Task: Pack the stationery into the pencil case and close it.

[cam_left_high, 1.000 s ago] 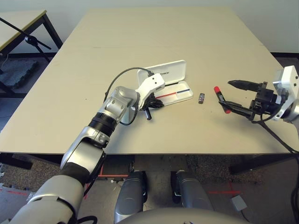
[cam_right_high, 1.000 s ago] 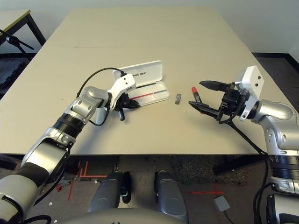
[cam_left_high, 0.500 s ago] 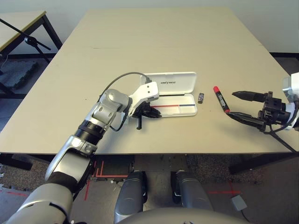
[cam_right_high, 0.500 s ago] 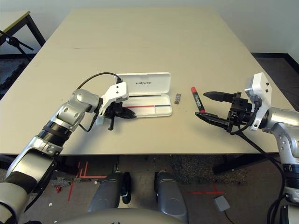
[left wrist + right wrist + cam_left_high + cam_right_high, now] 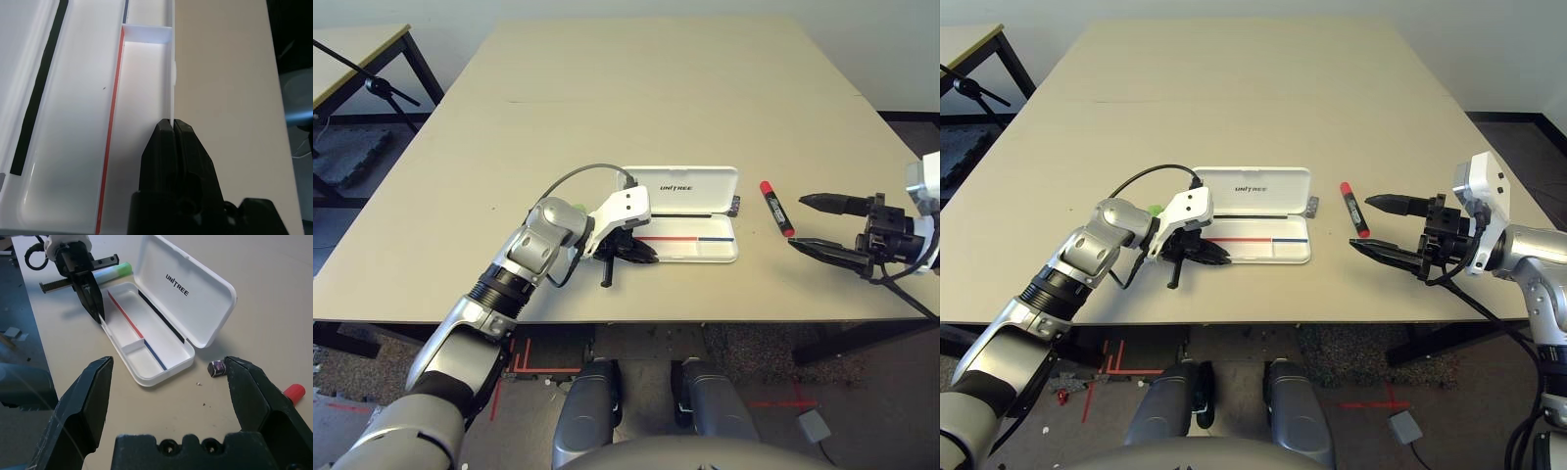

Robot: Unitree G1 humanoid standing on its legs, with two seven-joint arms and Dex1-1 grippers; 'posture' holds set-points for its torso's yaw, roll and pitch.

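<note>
Across the raised lid of the white pencil case [image 5: 690, 240], left of centre on the pale table [image 5: 607, 78], black letters read "UNITREE"; white print on the red-capped marker [image 5: 776, 209], farther right, is too small to read. The left gripper [image 5: 173, 122] is closed on the case's near wall; the right gripper [image 5: 1361, 223], wide open, is empty. Bare pale walls [image 5: 705, 8] stand beyond.

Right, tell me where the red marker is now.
In the left eye view, the red marker lies on the table to the robot's right of the open pencil case, near the right gripper's fingertips.
</note>
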